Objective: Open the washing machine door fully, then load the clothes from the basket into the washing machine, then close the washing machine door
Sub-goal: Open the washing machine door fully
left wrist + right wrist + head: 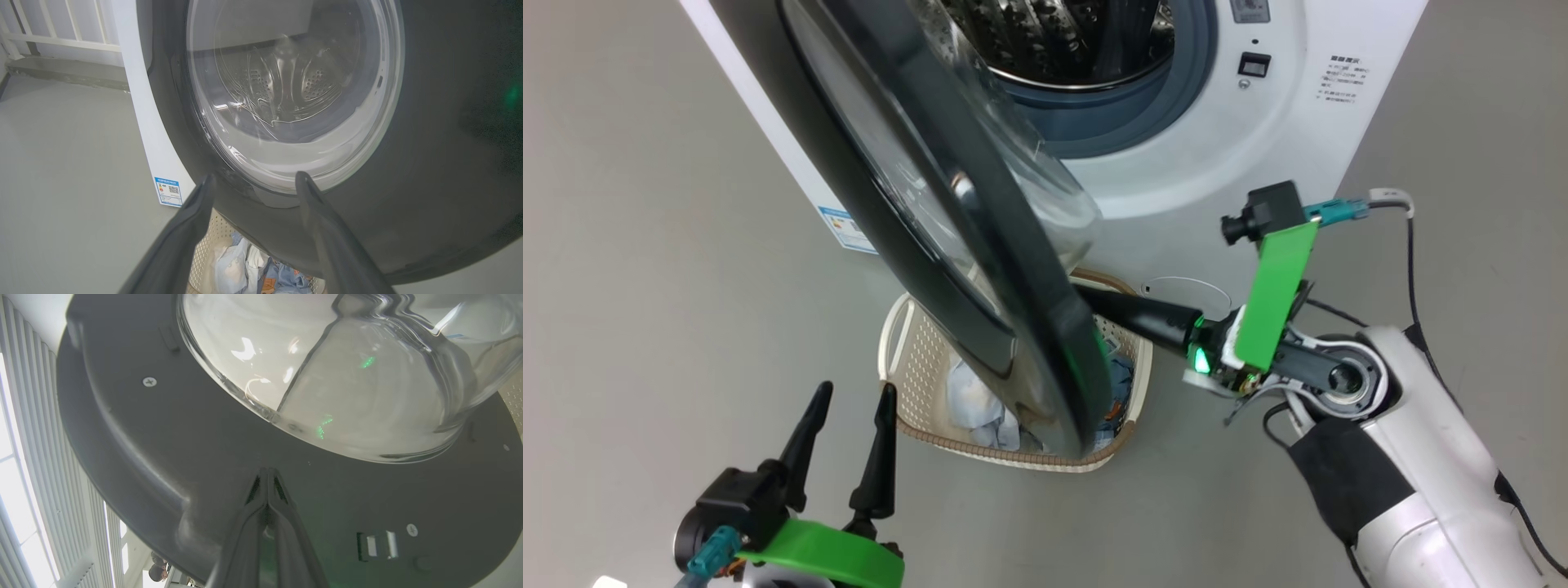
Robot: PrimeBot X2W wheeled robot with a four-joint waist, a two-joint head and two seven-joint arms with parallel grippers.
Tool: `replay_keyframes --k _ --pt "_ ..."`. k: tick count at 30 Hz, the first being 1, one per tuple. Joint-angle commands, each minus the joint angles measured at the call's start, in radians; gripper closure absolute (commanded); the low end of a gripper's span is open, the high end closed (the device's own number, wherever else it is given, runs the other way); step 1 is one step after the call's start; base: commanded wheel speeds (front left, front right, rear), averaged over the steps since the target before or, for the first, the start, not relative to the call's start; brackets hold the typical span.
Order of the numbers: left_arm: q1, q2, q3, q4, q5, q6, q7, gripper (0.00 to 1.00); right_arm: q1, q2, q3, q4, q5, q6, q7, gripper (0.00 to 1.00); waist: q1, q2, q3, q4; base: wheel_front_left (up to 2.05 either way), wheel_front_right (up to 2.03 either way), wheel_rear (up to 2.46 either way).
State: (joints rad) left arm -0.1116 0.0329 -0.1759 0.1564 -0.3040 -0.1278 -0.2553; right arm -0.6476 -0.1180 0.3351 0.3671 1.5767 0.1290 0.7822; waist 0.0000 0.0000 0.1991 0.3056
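White washing machine [1225, 155]; glossy black door [441, 171] ring; cream perforated basket [915, 359], brown rim; clothes [241, 265] pale blue, white, denim.

light: bright, even | glare: door glass [335, 367] | window [10, 490] overexposed | wrist views: edges warped

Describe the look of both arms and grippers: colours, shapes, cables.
The left gripper has two long, black, tapering fingers on a black base, with a bright green bracket and a teal connector. The right gripper has the same fingers, a green plate carrying a small black camera, a green light, a white forearm with a black band, and black cables.
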Motion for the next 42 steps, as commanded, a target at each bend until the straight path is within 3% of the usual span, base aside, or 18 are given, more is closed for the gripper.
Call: replay_keyframes --k 1,15,25,26,27,30,31,32,42 --pt "0.000 0.017 0.038 -0.029 0.010 -0.001 -0.006 0.00 0.016 0.037 0.028 -0.039 0.008 0.002 0.008 1.00 0.0000 0.0000 -0.002 0.003 0.00 0.00 0.00" --pt "0.006 0.017 0.035 -0.028 0.011 -0.001 -0.006 0.00 0.046 0.063 0.110 -0.046 0.021 0.002 0.005 1.00 0.0000 0.0000 -0.028 0.021 0.00 0.00 0.00" --pt "0.008 0.017 0.042 -0.009 0.015 -0.002 -0.006 0.00 0.064 0.061 0.109 -0.037 -0.003 0.002 -0.040 1.00 0.0000 0.0000 -0.060 0.006 0.00 0.00 0.00" --pt "0.008 0.017 0.042 -0.007 0.017 -0.002 -0.006 0.00 0.066 0.059 0.104 -0.036 -0.007 0.002 -0.050 0.95 0.0000 0.0000 -0.063 0.001 0.00 0.00 0.00" --pt "0.008 0.017 0.044 -0.005 0.018 -0.002 -0.006 0.00 0.069 0.057 0.099 -0.034 -0.011 0.002 -0.060 0.75 0.0000 0.0000 -0.066 -0.004 0.00 0.00 0.00" --pt "0.011 0.017 0.048 -0.001 0.023 -0.002 -0.006 0.00 0.077 0.049 0.089 -0.026 -0.018 0.002 -0.081 0.48 0.0000 0.0000 -0.075 -0.022 0.00 0.00 0.00" --pt "0.012 0.017 0.048 0.001 0.024 -0.003 -0.006 0.00 0.081 0.044 0.086 -0.023 -0.021 0.002 -0.088 0.18 0.0000 0.0000 -0.079 -0.028 0.00 0.00 0.00" --pt "0.013 0.017 0.048 0.002 0.025 -0.003 -0.006 0.00 0.085 0.040 0.084 -0.022 -0.024 0.002 -0.094 0.00 0.0000 0.0000 -0.082 -0.033 0.00 0.00 0.00" --pt "0.031 0.020 0.064 0.003 0.033 -0.003 -0.006 0.00 0.127 -0.015 0.076 -0.013 -0.070 0.002 -0.190 0.00 0.0000 0.0000 -0.106 -0.083 0.00 0.00 0.00"
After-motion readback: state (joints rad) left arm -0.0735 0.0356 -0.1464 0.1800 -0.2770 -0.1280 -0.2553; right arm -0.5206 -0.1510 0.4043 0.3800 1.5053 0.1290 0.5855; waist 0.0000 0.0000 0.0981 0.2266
